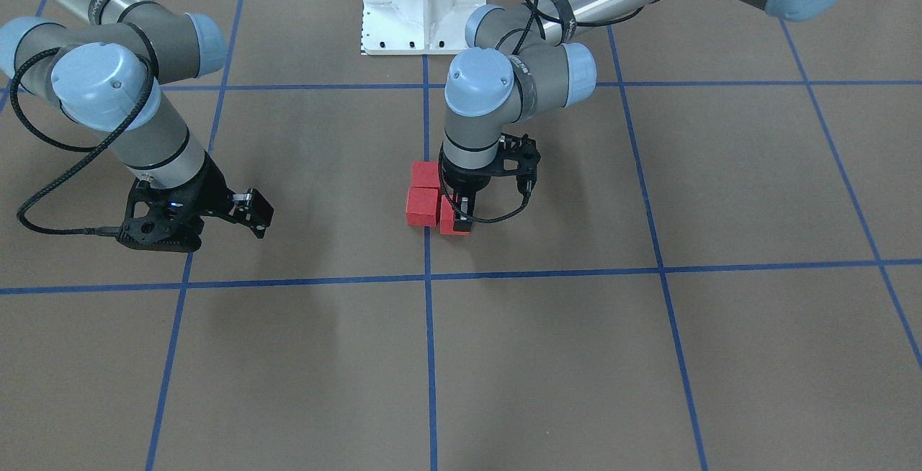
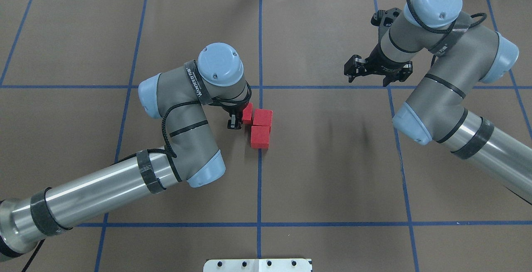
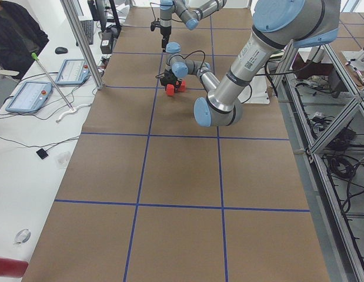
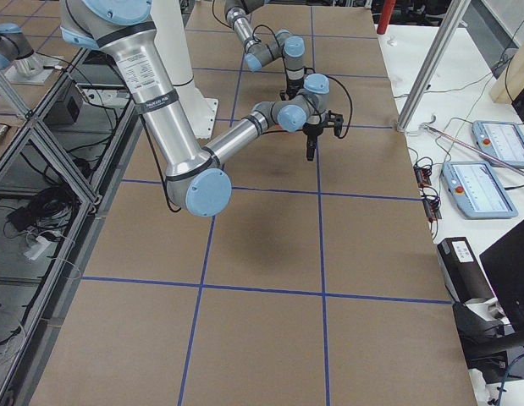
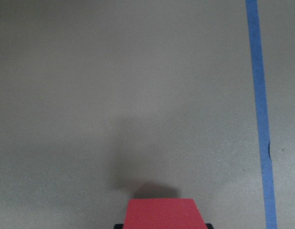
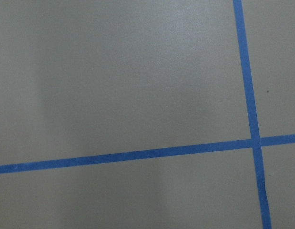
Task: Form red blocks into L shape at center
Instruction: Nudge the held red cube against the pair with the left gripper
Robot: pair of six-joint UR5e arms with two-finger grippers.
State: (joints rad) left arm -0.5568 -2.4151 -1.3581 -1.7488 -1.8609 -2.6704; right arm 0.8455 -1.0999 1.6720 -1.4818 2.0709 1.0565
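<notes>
My left hand [image 1: 459, 219] is down at the center [image 2: 291, 110] of the tabletop [image 2: 332, 172], clenched on one of the three red blocks [image 1: 423, 201]. My fingers [image 2: 234, 122] point straight down at the brown surface with the held block [image 1: 454, 226] gripped between them. My left wrist camera sees that block's top face at the bottom edge of its picture, with a soft shadow [image 5: 137, 176] on the surface just ahead of it. I cannot tell whether the block rests on the tabletop or hangs just above it.

The other two blocks lie free. They touch one another in a short row that sits on the blue tape line [image 2: 259, 180] running away from my base. The near block [image 2: 260, 137] is toward me and the far block [image 2: 262, 118] is beyond it.

The held block is just beside the far block, on my left of it and set slightly farther out. I cannot make out whether the two touch. Together the three blocks make a rough L.

My right hand [image 2: 376, 72] is well apart from the blocks, off to my right and raised over the tabletop. It is released, with fingers spread and nothing in them. Its wrist camera shows only brown surface and a crossing [image 6: 254, 140] of blue tape lines.
</notes>
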